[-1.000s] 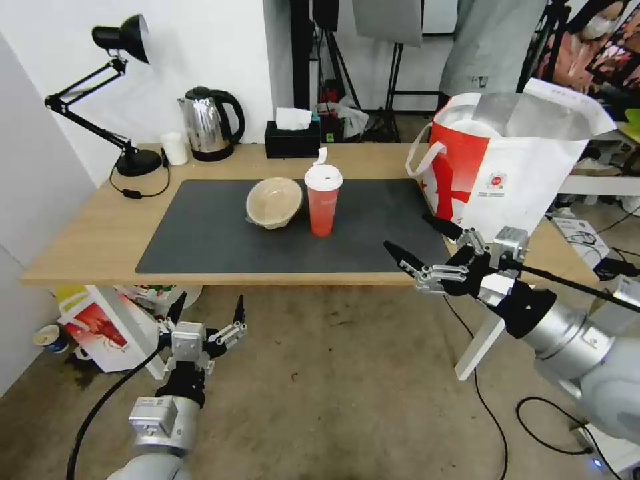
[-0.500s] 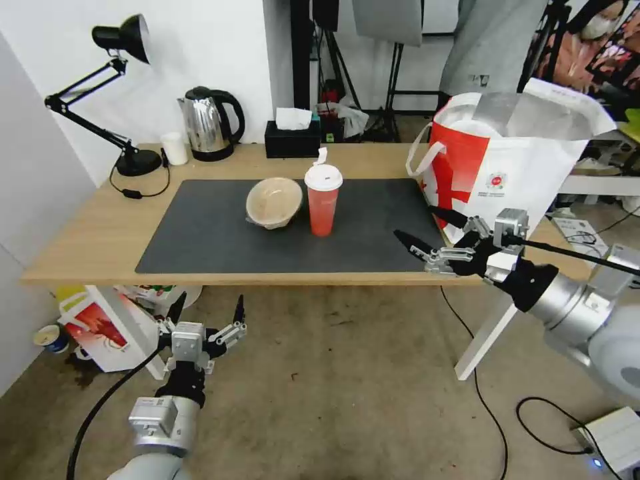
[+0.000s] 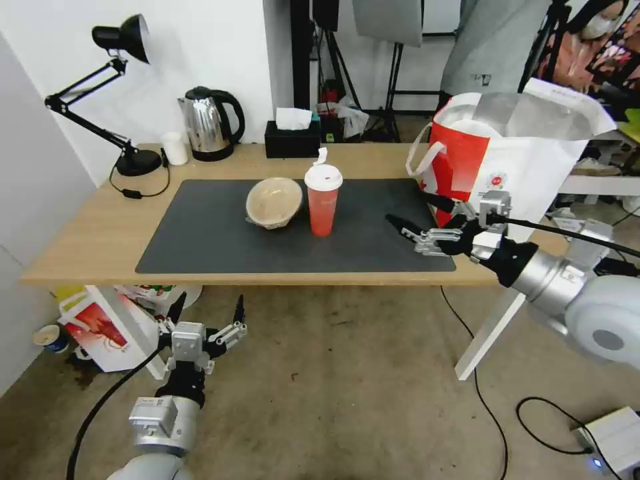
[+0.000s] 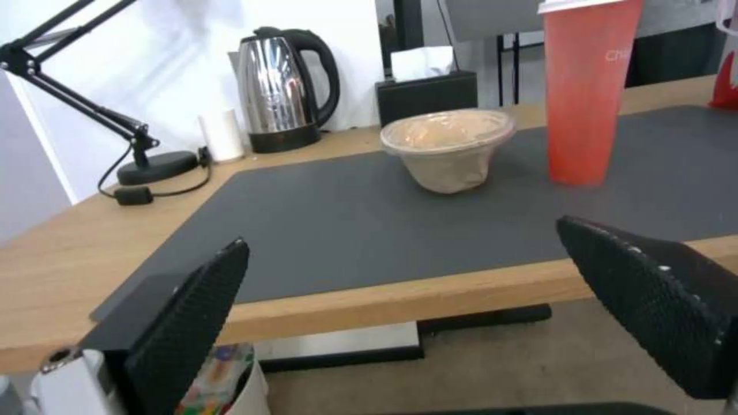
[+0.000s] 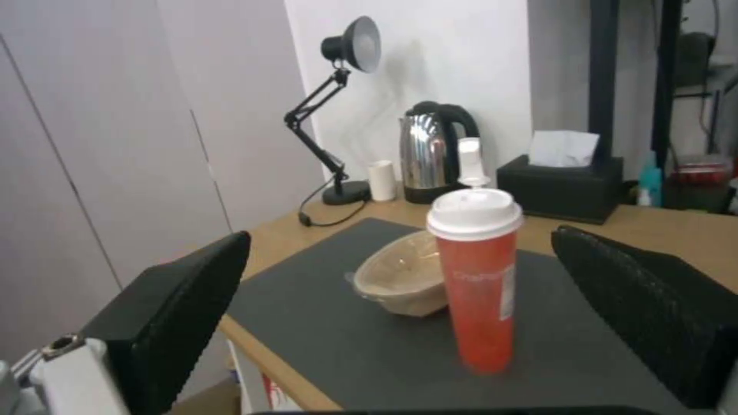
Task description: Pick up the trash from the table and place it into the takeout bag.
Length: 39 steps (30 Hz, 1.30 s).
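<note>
Since the earlier frames, the right gripper (image 3: 413, 217) has dropped slightly and advanced over the dark mat (image 3: 213, 233) toward the red drink cup (image 3: 323, 200), its fingers spread wide and holding nothing; cup, beige paper bowl (image 3: 273, 201) and takeout bag (image 3: 513, 167) have not shifted.

Head view: the cup stands upright on the mat, the bowl just beside it on the lamp side; the right gripper hovers between cup and bag, well apart from the cup; the bag stands open on the far side of the gripper from the cup; the left gripper (image 3: 207, 313) hangs parked below the table edge, fingers spread and empty.

Left wrist view: the bowl (image 4: 448, 147) and cup (image 4: 588, 92) sit beyond the two open fingers (image 4: 188, 323), the kettle (image 4: 285, 92) behind the bowl.

Right wrist view: the cup (image 5: 477, 288) is framed between the fingers (image 5: 173, 311), slightly nearer one side, the bowl (image 5: 400, 282) touching or nearly touching it from behind.

Judged step: approach to grasp the cup; best done by centring the cup body between the fingers, closing below the white lid on the mid-wall, gently enough not to crush it, and clear of the bowl.
</note>
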Tool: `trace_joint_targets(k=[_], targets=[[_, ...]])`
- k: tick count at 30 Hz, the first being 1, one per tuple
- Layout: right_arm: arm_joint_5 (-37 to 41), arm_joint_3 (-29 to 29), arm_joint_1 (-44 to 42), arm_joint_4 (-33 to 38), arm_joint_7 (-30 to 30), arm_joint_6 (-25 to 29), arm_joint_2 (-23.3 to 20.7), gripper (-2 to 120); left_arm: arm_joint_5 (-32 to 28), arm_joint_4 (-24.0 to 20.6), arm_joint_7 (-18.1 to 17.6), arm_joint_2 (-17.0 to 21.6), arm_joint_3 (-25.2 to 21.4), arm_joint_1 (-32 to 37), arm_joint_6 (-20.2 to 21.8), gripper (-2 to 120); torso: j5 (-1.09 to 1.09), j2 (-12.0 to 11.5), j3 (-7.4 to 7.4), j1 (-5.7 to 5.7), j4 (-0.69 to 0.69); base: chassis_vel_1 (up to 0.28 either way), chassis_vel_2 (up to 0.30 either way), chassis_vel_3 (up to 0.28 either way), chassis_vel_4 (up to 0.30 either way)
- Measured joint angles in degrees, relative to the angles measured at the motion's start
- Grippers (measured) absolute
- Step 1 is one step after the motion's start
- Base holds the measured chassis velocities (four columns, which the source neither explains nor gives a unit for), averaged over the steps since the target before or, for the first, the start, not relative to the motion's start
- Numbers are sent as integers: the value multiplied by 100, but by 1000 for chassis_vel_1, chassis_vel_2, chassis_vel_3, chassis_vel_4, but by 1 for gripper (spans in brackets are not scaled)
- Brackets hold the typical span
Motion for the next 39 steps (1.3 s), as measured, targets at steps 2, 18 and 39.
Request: trace_joint_targets(k=[2,18,39], targets=[[-5,-213,217,-23,24,-16,57,100,0,0,0,0,0,0,0,100,0,0,0,0,0,0,0,0,0],[-37,-1769,1498,-369,106,-136,684,100,0,0,0,0,0,0,0,100,0,0,0,0,0,0,0,0,0],[87,-2921,2790,-1025,61,-141,1383,100,0,0,0,0,0,0,0,100,0,0,0,0,0,0,0,0,0]])
